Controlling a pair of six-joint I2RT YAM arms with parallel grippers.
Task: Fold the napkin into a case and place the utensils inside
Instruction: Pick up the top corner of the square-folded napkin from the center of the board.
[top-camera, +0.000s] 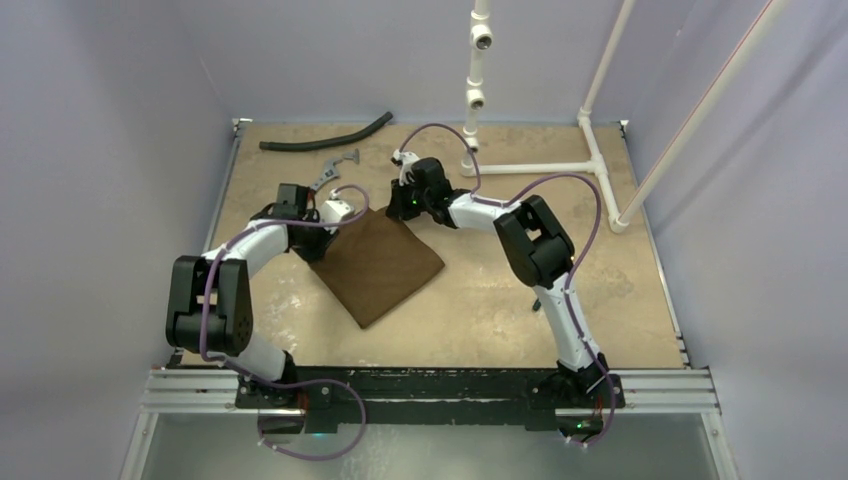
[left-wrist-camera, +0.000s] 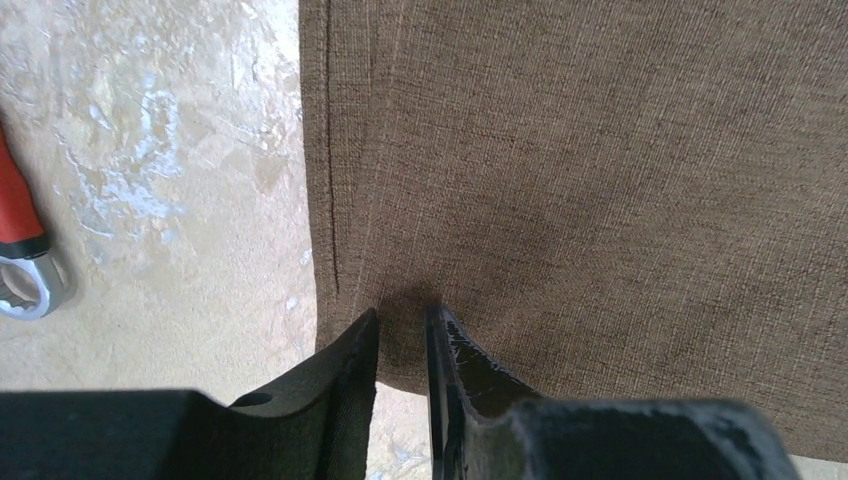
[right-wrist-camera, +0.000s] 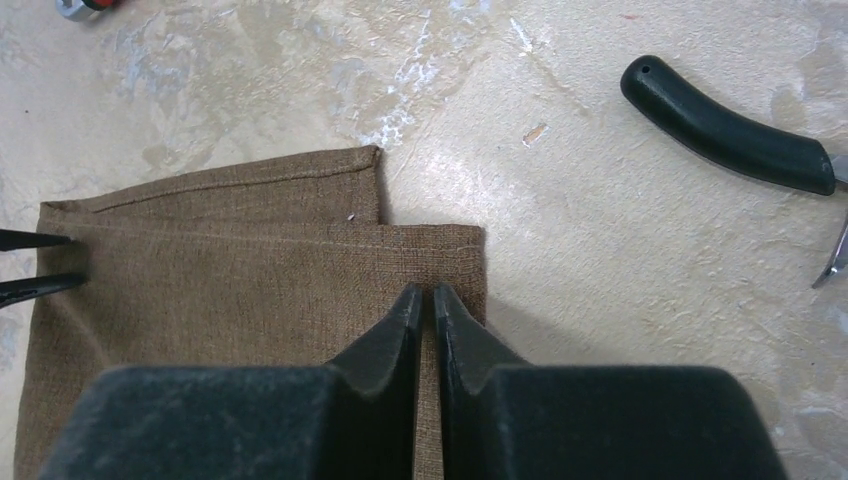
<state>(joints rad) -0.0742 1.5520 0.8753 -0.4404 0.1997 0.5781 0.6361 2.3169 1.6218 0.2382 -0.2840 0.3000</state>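
Brown woven cloth, the napkin (top-camera: 378, 265), lay folded flat near the middle of the mottled tan table (top-camera: 500, 310), set cornerwise to the table's edges. Two layers showed in the right wrist view, the lower one's corner poking out past the upper one's edge. Left gripper (left-wrist-camera: 402, 318) was down at the napkin's far-left corner, jaws drawn close with a pinch of cloth puckered between them; its fingertips (right-wrist-camera: 35, 287) also showed at the cloth's edge in the right wrist view. Right gripper (right-wrist-camera: 422, 293) sat at the far-right corner, just inside the hem, jaws nearly together on a thin strip of cloth. A red-handled wrench (left-wrist-camera: 18, 215) lay just off the napkin's side edge, not touching it. Black-handled pliers (right-wrist-camera: 725, 128) lay on bare table, apart from the right corner. A black hose (top-camera: 325, 137) lay along the far edge.
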